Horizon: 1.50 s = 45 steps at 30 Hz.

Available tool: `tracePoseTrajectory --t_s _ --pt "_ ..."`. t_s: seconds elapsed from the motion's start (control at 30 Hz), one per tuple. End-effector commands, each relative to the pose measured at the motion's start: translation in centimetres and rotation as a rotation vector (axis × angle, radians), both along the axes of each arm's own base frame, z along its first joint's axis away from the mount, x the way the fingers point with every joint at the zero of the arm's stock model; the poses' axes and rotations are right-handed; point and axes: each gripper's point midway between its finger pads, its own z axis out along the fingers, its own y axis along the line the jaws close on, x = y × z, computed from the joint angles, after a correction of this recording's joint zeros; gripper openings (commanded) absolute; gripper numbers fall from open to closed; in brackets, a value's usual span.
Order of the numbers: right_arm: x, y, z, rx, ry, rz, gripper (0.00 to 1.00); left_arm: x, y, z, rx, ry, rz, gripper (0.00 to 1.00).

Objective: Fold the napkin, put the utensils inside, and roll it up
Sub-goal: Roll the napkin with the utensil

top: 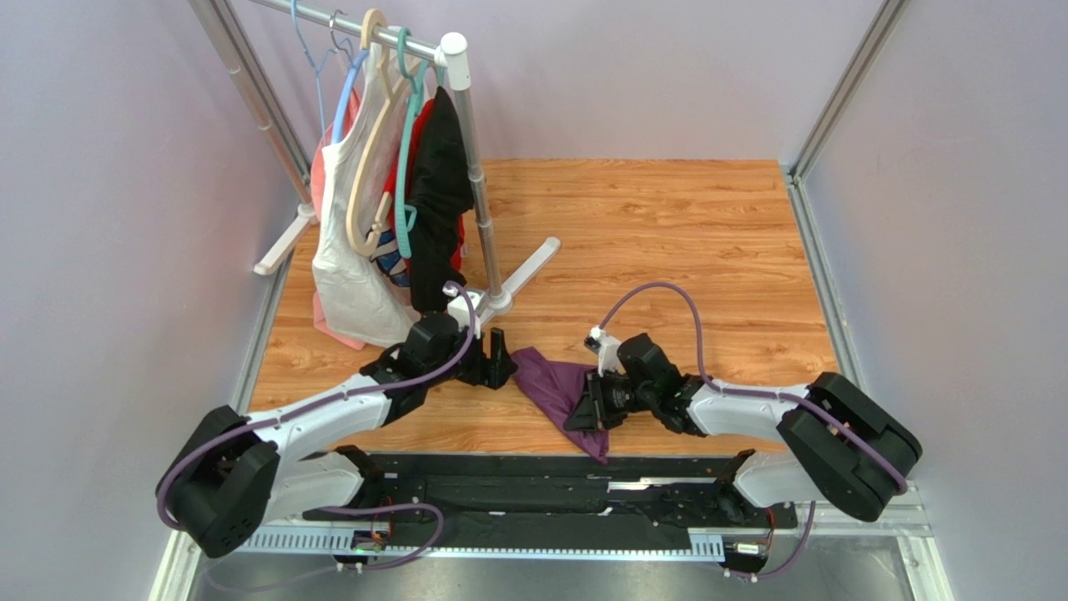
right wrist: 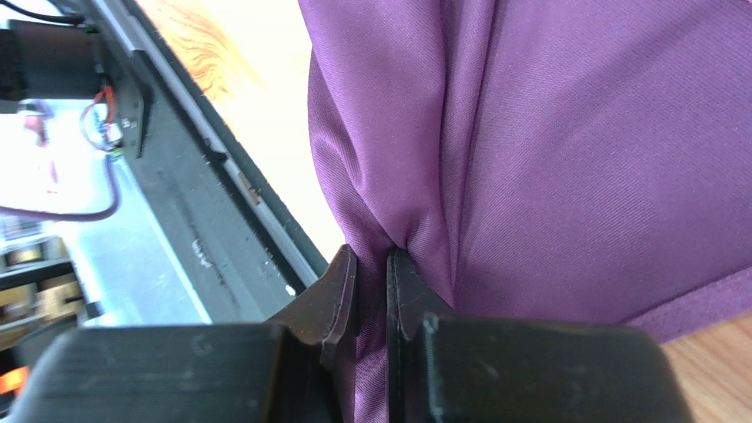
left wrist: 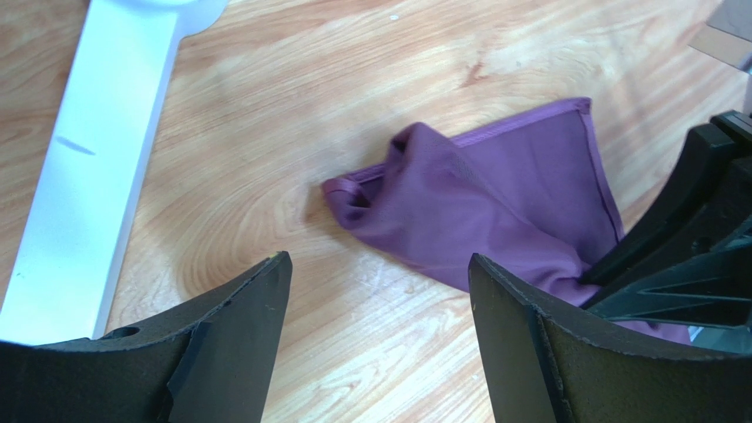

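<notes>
Napkin point(top: 552, 380) sat bunched on the wood table point(top: 702, 251) right between the two grippers, with its long axis running from far-left down to near-right. Right gripper point(top: 589, 410) was clamped tight on the near-right end, cloth puckered between its jaws, and that end looked lifted a bit. Left gripper point(top: 499, 357) was spread wide with nothing in it, tips just beside the loose far-left corner, so the left one was clearly closer for grabbing that corner. Both arms were reaching low and inward toward each other, forearms nearly level. Fork and spoon didn't show anywhere, so folding looked barely started.
</notes>
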Motion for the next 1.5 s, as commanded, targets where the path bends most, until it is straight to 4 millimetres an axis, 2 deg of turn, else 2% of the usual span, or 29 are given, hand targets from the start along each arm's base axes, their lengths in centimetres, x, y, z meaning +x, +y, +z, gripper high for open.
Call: tracePoseTrajectory --t_s 0.0,0.1,0.27,0.4,0.47,0.57,0.67,0.73,0.87,0.97,1.17,1.4,1.47 --pt "-2.2 -2.1 -2.2 -0.029 0.149 0.030 0.00 0.6 -1.5 1.0 -0.101 -0.002 -0.026 0.82" --pt "-2.1 -2.1 -1.9 -0.003 0.169 0.036 0.00 0.8 -2.3 1.7 -0.124 -0.032 -0.073 0.82" --pt "-1.6 -2.4 -1.6 0.043 0.207 0.038 0.00 0.1 -4.3 5.1 -0.198 -0.171 -0.245 0.82" --pt "-1.4 -2.3 -1.0 0.087 0.245 0.072 0.00 -1.7 -5.7 7.1 -0.214 -0.281 -0.455 0.81" --pt "-0.9 -2.3 -0.9 0.088 0.267 0.075 0.00 -2.3 -6.3 7.3 -0.205 -0.314 -0.522 0.80" --pt "-0.3 -2.2 -0.4 0.107 0.289 0.088 0.00 -3.4 -7.5 7.0 -0.214 -0.322 -0.619 0.78" --pt "0.3 -2.2 0.1 0.117 0.297 0.095 0.00 -4.3 -9.3 5.8 -0.187 -0.327 -0.702 0.78" --pt "0.6 -2.3 0.6 0.138 0.307 0.095 0.00 -4.9 -10.8 6.2 -0.186 -0.339 -0.765 0.78" --pt "1.5 -2.6 0.9 0.155 0.319 0.074 0.00 -5.0 -12.2 4.5 -0.168 -0.296 -0.841 0.77" --pt "2.1 -2.8 0.9 0.168 0.332 0.068 0.00 -4.8 -12.9 2.9 -0.137 -0.276 -0.856 0.78" --pt "2.9 -3.3 0.7 0.178 0.353 0.037 0.00 -4.2 -14.4 1.6 -0.119 -0.254 -0.886 0.78" --pt "2.7 -3.9 -0.4 0.136 0.364 0.002 0.00 -4.0 -14.2 -0.3 -0.086 -0.206 -0.858 0.76" --pt "2.4 -4.1 -0.8 0.122 0.371 -0.011 0.00 -4.1 -14.4 -0.8 -0.090 -0.190 -0.868 0.72"
